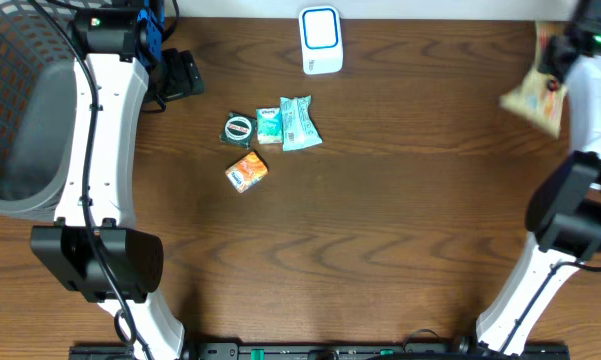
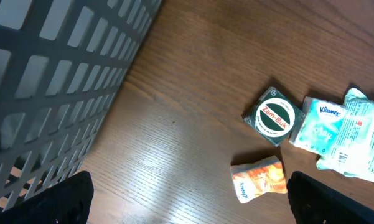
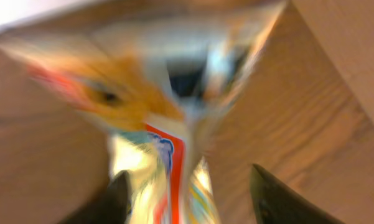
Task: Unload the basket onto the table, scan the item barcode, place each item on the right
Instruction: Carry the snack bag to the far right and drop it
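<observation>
Jaws on the right gripper (image 3: 193, 199) stand well apart, and the narrow lower end of a blurred orange, white and red packet (image 3: 168, 124) lies between them. It sits close against one finger (image 3: 118, 199), with a plain gap to the other. The blur hides whether that finger touches it, so I cannot tell if anything has hold of it. The packet's long axis runs straight out from the jaws. Its wide, flared end points away from them and its thin end points back toward the wrist. From overhead it is a smeared, tilted shape just beside the right gripper, above the tabletop (image 1: 400, 230) near the edge. No barcode can be read on it.

The left gripper (image 2: 190, 202) has its jaws spread as wide as they go, with nothing between them. Ahead of these jaws lie an orange sachet (image 2: 258, 179), a square Zam-Buk box (image 2: 272, 118), a Kleenex pack (image 2: 320, 127) and a pale blue wrapper (image 2: 361, 140). The last three touch in a row. A grey mesh basket (image 2: 50, 93) stands off to one side. The white and blue scanner (image 1: 320, 40) stands well apart from both jaws.
</observation>
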Robot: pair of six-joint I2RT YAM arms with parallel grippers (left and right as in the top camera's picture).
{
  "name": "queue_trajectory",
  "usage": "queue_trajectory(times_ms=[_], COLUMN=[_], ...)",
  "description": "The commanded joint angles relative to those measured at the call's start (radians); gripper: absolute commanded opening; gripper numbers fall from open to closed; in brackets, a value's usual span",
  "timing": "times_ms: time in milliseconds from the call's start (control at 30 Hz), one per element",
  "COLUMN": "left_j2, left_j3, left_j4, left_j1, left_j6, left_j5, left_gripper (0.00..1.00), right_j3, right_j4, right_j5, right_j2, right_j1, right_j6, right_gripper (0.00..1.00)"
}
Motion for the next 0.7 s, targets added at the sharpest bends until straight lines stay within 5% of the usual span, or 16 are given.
queue_trajectory(times_ms=[0,67,233,467,567,667], left_j2=[0.010,0.010,0.010,0.010,0.010,0.010], left_j3=[-0.006,-0.006,-0.006,-0.006,-0.006,-0.006], left_j4=[-0.003,-0.003,-0.003,-0.003,-0.003,-0.003], left_j1=[0.002,0.002,0.002,0.002,0.002,0.002], left_j6=[0.008,0.008,0.008,0.008,0.008,0.008], left_j5=[-0.012,-0.012,-0.012,-0.012,-0.012,-0.012], left_gripper=[0.98,0.98,0.98,0.98,0.97,0.98], right_j3=[-0.006,-0.006,-0.006,-0.006,-0.008,-0.015], right_j4=[-0.024,-0.026,-0.026,-0.117,-0.204,-0.235], right_j5=[-0.201,-0.330,-0.609,-1.169,-1.148,-1.035], right_j2=[0.007,0.007,0.007,0.007,0.008,0.008], right_j1=[-0.054,-0.069,-0.045,0.090,0.181,0.291], right_j6=[0.005,0.005,0.095,0.151,0.127,0.092], right_gripper=[0.83,0.99,0.98,0.71,0.53,0.54])
